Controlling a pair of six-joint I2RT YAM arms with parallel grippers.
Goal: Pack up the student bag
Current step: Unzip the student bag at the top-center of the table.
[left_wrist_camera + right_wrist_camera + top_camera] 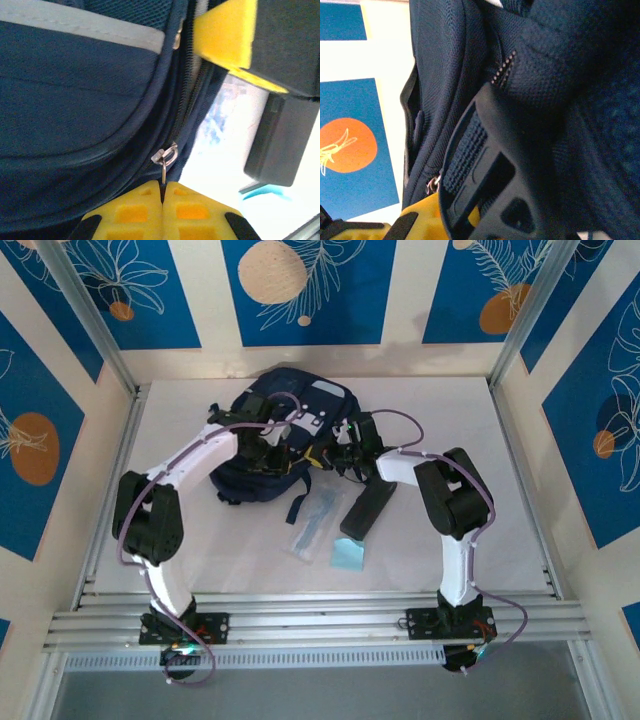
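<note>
The student bag (pixel 290 405) lies on the white table (pixel 480 500), with bare tabletop open to its left and right. At the bag's near edge the left gripper (pixel 162 192) is clenched on a zipper pull (pixel 164 165). The right gripper (pixel 335 453) is pressed shut beside it at the bag's rim, and what it nips is hidden. In front of the bag lie a clear pouch (pixel 315 523), a black case (pixel 367 508) and a blue card (pixel 348 555).

The left arm (pixel 195 462) and right arm (pixel 456 558) are showing white shells and black joints. Purple cables (pixel 404 421) are running alongside, with yellow fingers (pixel 131 214) tipping them.
</note>
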